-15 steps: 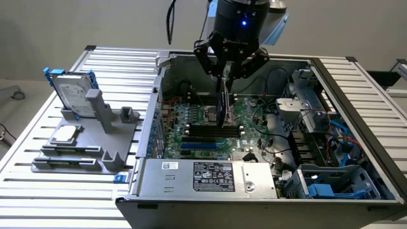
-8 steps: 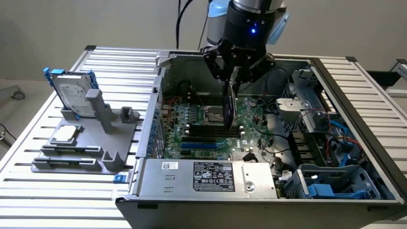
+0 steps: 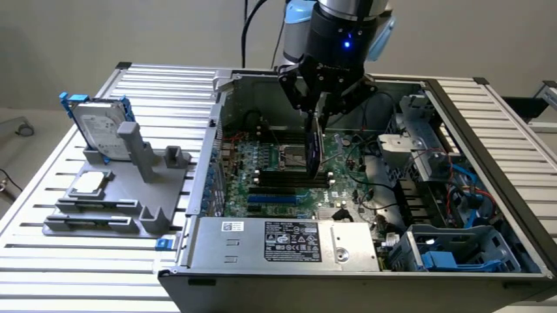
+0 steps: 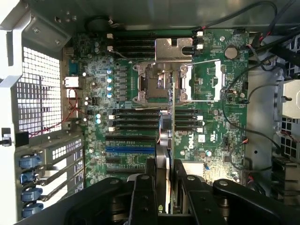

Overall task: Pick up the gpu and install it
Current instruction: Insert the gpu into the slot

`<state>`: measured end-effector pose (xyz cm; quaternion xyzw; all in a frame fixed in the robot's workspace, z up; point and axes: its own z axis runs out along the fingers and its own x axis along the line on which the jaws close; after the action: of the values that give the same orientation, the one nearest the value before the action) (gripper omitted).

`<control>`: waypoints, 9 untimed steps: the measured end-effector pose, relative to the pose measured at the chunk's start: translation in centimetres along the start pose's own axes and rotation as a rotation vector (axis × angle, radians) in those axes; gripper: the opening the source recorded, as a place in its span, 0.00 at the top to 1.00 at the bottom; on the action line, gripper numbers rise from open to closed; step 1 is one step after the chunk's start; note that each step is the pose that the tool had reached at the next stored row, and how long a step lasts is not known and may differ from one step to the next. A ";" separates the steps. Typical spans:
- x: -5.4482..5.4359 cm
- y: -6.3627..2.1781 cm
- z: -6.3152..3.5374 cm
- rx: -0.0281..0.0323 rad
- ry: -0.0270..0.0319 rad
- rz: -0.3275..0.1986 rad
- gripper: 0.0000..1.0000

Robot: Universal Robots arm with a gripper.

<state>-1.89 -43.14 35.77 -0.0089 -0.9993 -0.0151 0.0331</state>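
Observation:
My gripper (image 3: 319, 116) hangs inside the open computer case, shut on the gpu (image 3: 317, 154). The card hangs on edge below the fingers, its dark face toward the exterior view's left, just above the motherboard (image 3: 276, 177). In the wrist view the gpu (image 4: 165, 137) shows edge-on as a thin strip, green board on one side and silver-black on the other. It runs out from between my two black fingers (image 4: 143, 190) over the memory slots near the processor socket (image 4: 159, 84). The blue expansion slot (image 4: 130, 150) lies to one side of the card, apart from it.
A grey holder (image 3: 122, 195) on the slatted table at the exterior view's left carries a silver hard drive with blue rails (image 3: 98, 122). The power supply (image 3: 287, 241) fills the case's near side. Cables and drive cages (image 3: 452, 195) crowd the exterior view's right. Rear slot brackets (image 4: 51, 159) border the board.

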 end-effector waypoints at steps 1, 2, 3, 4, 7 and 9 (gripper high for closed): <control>0.0 0.00 0.00 0.0000 0.0000 0.000 0.74; 0.0 0.00 0.00 0.0000 0.0000 0.000 0.74; 0.0 0.00 0.00 0.0000 0.0000 0.000 0.74; 0.0 0.00 0.00 0.0000 0.0000 0.000 0.74; 0.0 0.00 0.00 0.0000 0.0000 0.000 0.74; 0.0 0.00 0.02 -0.0057 -0.0012 -0.010 0.74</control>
<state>-1.90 -43.14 35.75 -0.0041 -0.9993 -0.0181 0.0324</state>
